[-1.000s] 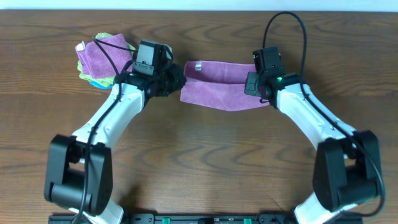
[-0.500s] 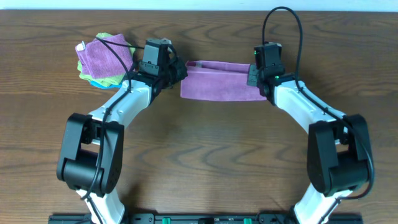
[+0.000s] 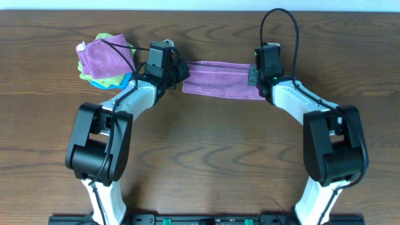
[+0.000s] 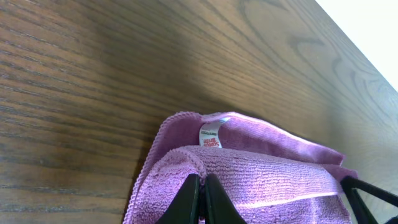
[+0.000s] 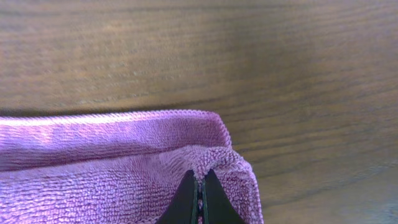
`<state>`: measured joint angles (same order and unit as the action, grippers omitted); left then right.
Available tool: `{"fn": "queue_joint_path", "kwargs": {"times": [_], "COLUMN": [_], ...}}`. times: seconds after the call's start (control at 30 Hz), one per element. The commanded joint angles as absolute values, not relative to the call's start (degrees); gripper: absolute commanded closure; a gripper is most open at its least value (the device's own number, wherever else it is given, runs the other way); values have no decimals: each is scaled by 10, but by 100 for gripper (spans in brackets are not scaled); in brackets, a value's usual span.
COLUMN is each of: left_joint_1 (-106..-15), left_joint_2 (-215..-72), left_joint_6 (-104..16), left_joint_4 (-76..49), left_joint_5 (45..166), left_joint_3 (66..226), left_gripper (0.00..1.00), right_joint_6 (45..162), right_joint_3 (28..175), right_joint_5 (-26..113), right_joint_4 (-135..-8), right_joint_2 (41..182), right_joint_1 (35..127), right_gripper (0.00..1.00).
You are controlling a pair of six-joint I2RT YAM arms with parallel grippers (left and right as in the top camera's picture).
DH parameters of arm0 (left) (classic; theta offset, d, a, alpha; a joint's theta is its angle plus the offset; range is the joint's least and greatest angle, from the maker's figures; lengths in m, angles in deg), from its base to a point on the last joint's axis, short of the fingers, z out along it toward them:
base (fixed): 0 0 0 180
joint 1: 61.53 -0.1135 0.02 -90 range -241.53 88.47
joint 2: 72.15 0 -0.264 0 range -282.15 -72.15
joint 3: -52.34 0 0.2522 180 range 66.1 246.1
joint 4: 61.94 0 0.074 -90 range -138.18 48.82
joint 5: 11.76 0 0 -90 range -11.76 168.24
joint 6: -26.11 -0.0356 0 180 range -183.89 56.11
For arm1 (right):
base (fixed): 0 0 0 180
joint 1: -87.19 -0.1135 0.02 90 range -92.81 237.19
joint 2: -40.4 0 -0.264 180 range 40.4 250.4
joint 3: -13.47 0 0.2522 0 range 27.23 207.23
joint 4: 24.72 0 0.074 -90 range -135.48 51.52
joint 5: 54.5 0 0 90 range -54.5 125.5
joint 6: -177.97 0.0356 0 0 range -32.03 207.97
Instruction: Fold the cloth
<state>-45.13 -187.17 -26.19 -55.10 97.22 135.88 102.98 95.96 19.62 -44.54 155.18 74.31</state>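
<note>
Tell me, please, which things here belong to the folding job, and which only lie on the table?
Belonging to the job:
- cloth, lilac, stretched between the arms
- left pincer, shut on one end of it
- right pincer, shut on the other end

Only lying there:
- pile of cloths, purple over green and blue, far left

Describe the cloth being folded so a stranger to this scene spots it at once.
On the wooden table, look near the far edge, between the two arms. The cloth is the lilac band stretched there, pinched at its ends by the left gripper and the right gripper. Unlike the purple-topped pile at far left, it is alone and doubled over.
</note>
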Motion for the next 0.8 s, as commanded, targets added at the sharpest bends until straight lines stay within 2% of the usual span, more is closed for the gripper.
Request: {"fn": "queue_joint_path", "kwargs": {"times": [0.0, 0.07, 0.1, 0.13, 0.2, 0.3, 0.33, 0.43, 0.5, 0.63, 0.73, 0.77], "left_joint_1": [-452, -452, -452, -452, -454, -460, -462, -470, -473, -475, -475, -474], "left_joint_2": [-1886, -1887, -1887, -1887, -1887, -1886, -1886, -1884, -1879, -1863, -1845, -1842], "left_joint_6": [-262, -262, -264, -266, -266, -266, -266, -266, -266, -266, -266, -266], "left_joint_4": [-558, -559, -559, -560, -560, -565, -566, -566, -565, -565, -566, -566], "left_joint_5": [946, 943, 941, 938, 928, 929, 929, 933, 938, 959, 992, 1003], "left_joint_3": [1360, 1360, 1360, 1360, 1360, 1361, 1362, 1371, 1380, 1392, 1397, 1399], "left_gripper": [94, 94, 93, 86, 65, 35, 28, 23, 20, 21, 28, 34], "right_joint_6": [1020, 1020, 1020, 1020, 1020, 1020, 1021, 1021, 1022, 1044, 1083, 1102], "right_joint_3": [960, 960, 960, 960, 960, 960, 960, 960, 960, 960, 960, 960], "right_joint_5": [178, 175, 166, 155, 151, 151, 151, 151, 152, 154, 154, 157], "right_joint_4": [-439, -438, -438, -438, -440, -448, -451, -463, -475, -518, -562, -578], "right_joint_2": [1562, 1563, 1563, 1563, 1562, 1554, 1550, 1526, 1504, 1461, 1427, 1415], "right_joint_1": [753, 753, 753, 752, 752, 751, 751, 748, 747, 746, 746, 746], "right_gripper": [99, 98, 83, 74, 64, 54, 52, 48, 42, 37, 34, 33]}}
